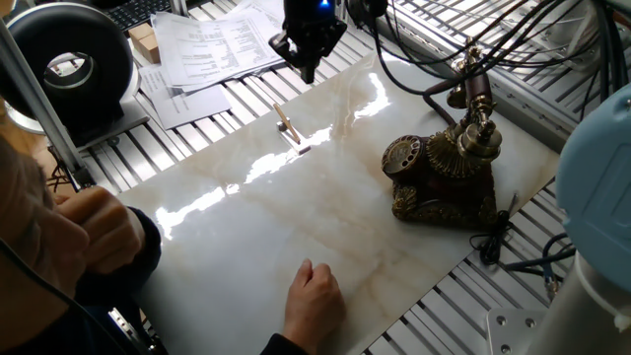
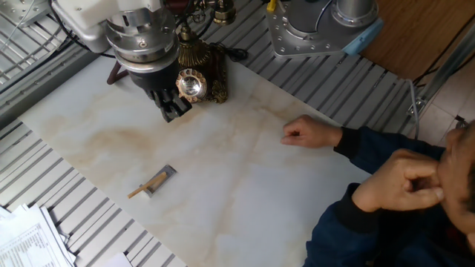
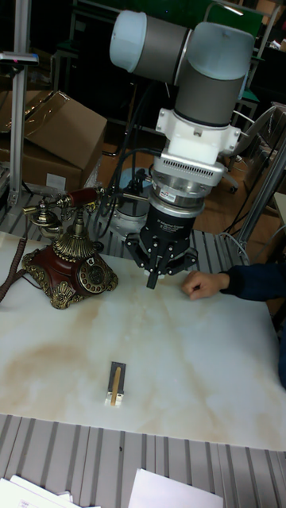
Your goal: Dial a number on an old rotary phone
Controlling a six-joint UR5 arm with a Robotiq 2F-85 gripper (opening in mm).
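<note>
**Tall fixed view: arm hung clear of the phone, dial untouched**

Tall fixed view showed the ornate dark red-brown and brass rotary phone (image 3: 70,270) standing at one end of the pale marble-patterned surface (image 3: 183,365), its round finger-hole dial (image 3: 94,276) tilted toward the open middle, probably so a fingertip could reach the holes. The black two-finger gripper (image 3: 152,279) hovered above the surface, apart from the phone, pointing down. Its jaws were drawn together to a narrow tip and held nothing, a shape that would suit poking into a dial hole. A small wooden stick on a grey holder (image 3: 116,383) lay near the front edge. A person's hand (image 3: 202,284) rested loosely curled on the surface, away from the phone.
</note>
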